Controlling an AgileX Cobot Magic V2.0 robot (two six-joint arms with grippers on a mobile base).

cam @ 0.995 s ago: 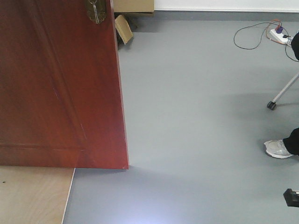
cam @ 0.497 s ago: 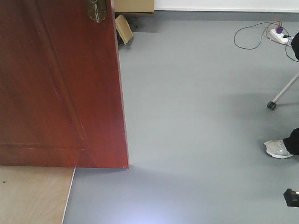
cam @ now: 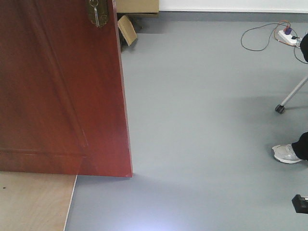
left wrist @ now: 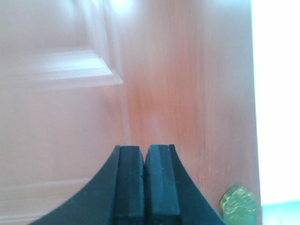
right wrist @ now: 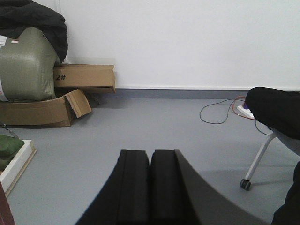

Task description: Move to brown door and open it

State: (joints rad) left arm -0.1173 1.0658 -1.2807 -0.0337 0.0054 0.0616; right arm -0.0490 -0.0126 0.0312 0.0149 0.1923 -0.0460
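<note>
The brown door fills nearly everything ahead of the left pincer, its face close in front of the closed pads, so there is no way straight forward. A bright open strip runs past the door's edge to that pincer's right, beyond the brass lock plate.

Ahead of the right pincer, pads together, bare grey floor stretches to the wall. To its left stand cardboard boxes and a green bundle. To its right are a chair leg with a caster, a dark-clothed person, and loose cable on the floor.
</note>
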